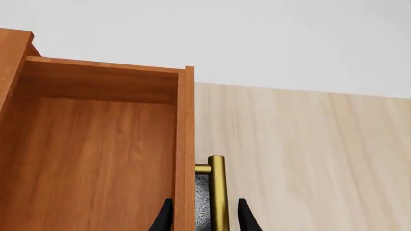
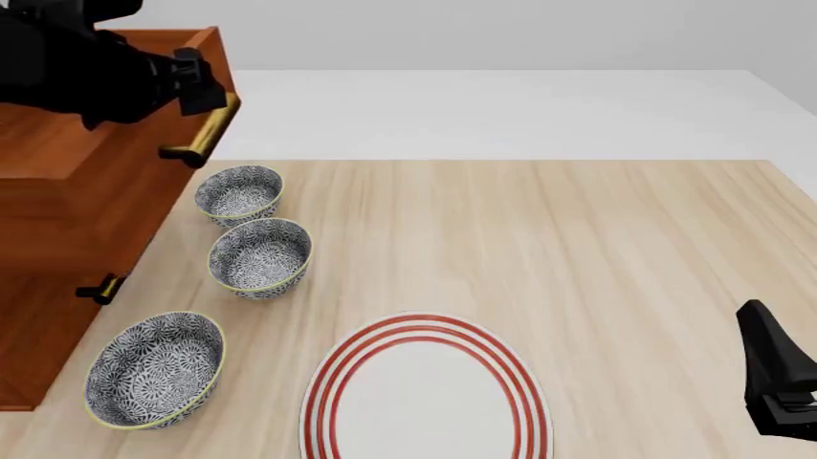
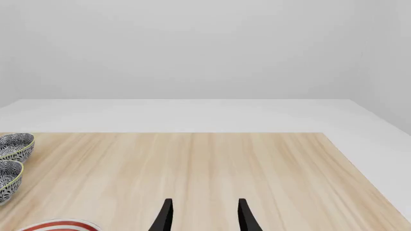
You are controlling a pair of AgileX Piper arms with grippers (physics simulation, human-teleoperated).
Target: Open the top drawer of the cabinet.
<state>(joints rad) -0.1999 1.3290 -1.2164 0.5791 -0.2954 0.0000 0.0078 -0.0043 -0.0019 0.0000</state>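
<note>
Top drawer [image 1: 96, 159]: pulled well out of cabinet [image 2: 52, 249], at surface's left edge. Brass handle [image 1: 218, 192]: long axis along drawer front, lying between left gripper [image 1: 204, 219] fingers; grip closure unclear. Right gripper [image 3: 204, 216]: spread, empty, well apart near right edge.

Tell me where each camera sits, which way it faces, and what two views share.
Front: above the table, facing forward; both arms show.
Left wrist: behind the left end effector, looking into the open top drawer; fingers straddle its brass handle.
Right wrist: behind the right end effector, facing across the table.
Shared: patterned bowls in front and right wrist.
</note>
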